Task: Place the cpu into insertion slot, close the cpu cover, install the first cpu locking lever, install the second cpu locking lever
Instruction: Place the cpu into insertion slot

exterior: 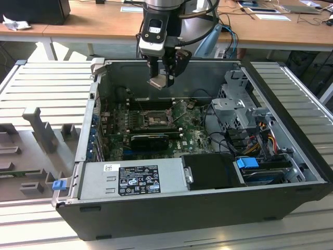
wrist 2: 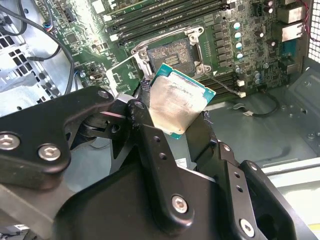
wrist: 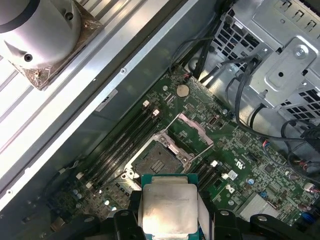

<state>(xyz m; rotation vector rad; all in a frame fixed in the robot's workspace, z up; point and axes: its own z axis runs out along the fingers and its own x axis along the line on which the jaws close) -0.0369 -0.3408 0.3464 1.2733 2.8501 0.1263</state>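
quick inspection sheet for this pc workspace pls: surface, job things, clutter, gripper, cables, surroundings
surface: green board lies flat inside the open case.
job's things: cpu held above the board, silvery face showing; slot open and empty; cover tipped open beside the slot.
clutter: black card sits on the board near the slot; grey blocks on the ribbed table at the exterior view's left.
gripper: gripper shut on the cpu, over the case.
cables: coloured wires by the drive cage, clear of the slot.
surroundings: wooden desk behind, with papers.
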